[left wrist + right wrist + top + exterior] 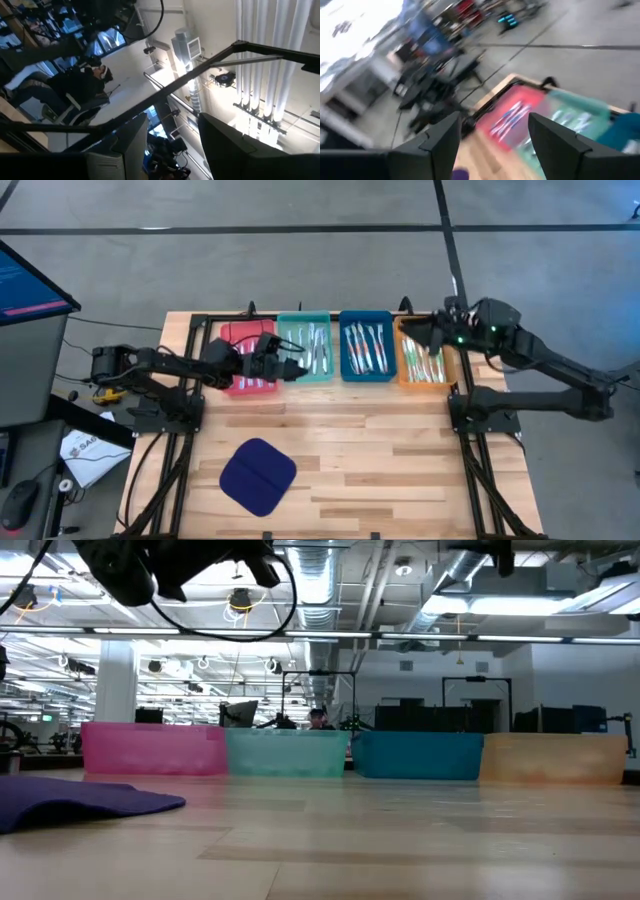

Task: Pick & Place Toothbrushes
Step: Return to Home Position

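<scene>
Toothbrushes lie in four trays along the table's far edge: red tray (240, 335), teal tray (305, 320), blue tray (365, 317) and orange tray (447, 365). Thin whitish toothbrushes (365, 350) show inside each. My left gripper (296, 365) hovers over the border of the red and teal trays, raised, open and empty (165, 150), its wrist camera facing the ceiling. My right gripper (412, 330) hovers over the orange tray's far left part, open and empty (492, 145). In the low view, the tray walls hide the toothbrushes.
A dark blue rounded cloth pad (258, 476) lies flat on the near left part of the wooden table (380, 470). The arm bases stand at the table's left and right sides. A person sits in the room beyond (85, 80).
</scene>
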Motion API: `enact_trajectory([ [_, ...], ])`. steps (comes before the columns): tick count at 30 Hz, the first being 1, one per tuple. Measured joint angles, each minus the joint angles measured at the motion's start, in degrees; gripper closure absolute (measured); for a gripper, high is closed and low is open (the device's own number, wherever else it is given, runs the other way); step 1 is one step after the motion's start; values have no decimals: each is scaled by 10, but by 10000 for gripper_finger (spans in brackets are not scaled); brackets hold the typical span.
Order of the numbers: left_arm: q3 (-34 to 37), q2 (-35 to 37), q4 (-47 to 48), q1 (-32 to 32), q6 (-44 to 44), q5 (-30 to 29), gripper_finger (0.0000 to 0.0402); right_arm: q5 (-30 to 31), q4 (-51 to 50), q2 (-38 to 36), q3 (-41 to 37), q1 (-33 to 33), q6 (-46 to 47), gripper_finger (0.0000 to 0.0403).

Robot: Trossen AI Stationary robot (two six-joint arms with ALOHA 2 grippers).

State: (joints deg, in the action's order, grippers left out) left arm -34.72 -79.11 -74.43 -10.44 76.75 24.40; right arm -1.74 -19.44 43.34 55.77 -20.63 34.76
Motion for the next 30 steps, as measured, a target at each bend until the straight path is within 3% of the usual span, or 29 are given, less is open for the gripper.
enact_trajectory([
  [6,0,0,0,34,0,0,229,10,-27,-6,-1,125,-60,178],
  [12,0,0,0,71,-30,-21,229,96,-40,-15,0,225,-100,178],
  [16,0,0,1,87,-70,-74,229,150,-36,-23,0,277,-151,178],
  [22,0,0,1,93,-120,-182,229,183,-115,-97,0,300,-178,178],
  [30,0,0,7,93,-179,-259,229,183,-163,-216,-11,299,-226,178],
])
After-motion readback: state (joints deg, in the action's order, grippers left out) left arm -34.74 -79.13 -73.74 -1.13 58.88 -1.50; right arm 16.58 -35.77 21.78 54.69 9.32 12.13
